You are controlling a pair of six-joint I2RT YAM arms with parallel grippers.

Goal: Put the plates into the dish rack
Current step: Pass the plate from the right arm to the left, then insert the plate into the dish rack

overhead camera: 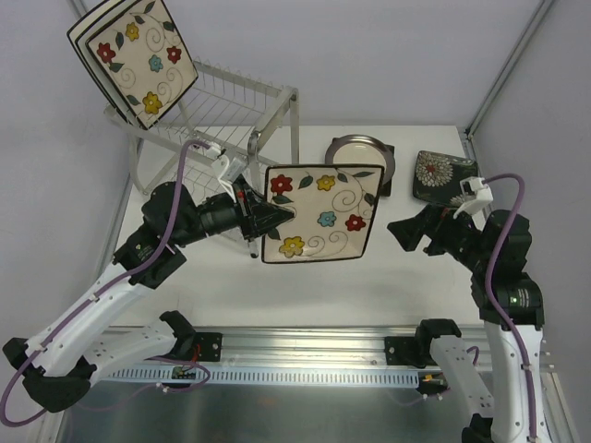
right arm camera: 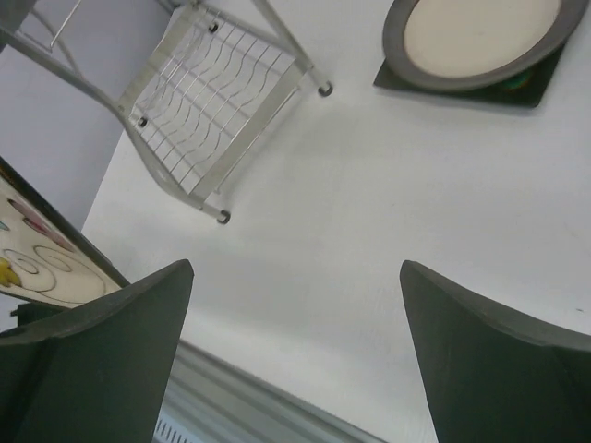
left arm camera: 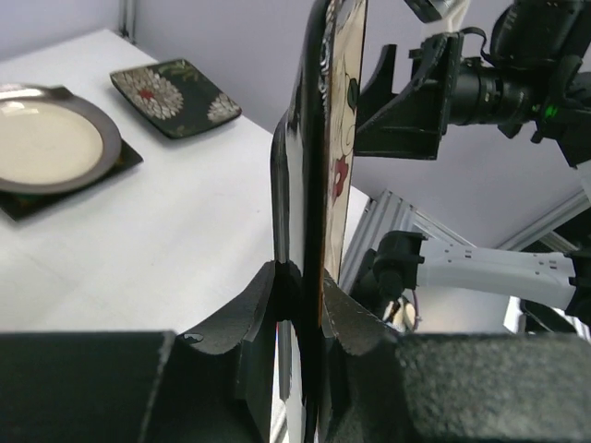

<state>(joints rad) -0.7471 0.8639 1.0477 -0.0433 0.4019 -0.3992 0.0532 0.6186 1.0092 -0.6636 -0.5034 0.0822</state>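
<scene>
My left gripper (overhead camera: 270, 218) is shut on the left edge of a cream square plate with coloured flowers (overhead camera: 321, 214) and holds it above the table, right of the silver wire dish rack (overhead camera: 231, 101). In the left wrist view the plate (left arm camera: 319, 138) stands edge-on between my fingers (left arm camera: 240, 323). Another flowered plate (overhead camera: 138, 57) stands on the rack's top tier, with a black-rimmed white plate (overhead camera: 81, 35) behind it. A round cream grey-rimmed plate (overhead camera: 358, 151) lies on a dark square plate (overhead camera: 384, 183). A dark plate with white blooms (overhead camera: 443, 175) lies at the back right. My right gripper (overhead camera: 404, 231) is open and empty.
The right wrist view shows the rack's lower shelf (right arm camera: 212, 101), the round plate (right arm camera: 480, 37) and a corner of the held plate (right arm camera: 37, 263). A metal rail (overhead camera: 305, 346) runs along the table's near edge. Walls close in at the left, back and right.
</scene>
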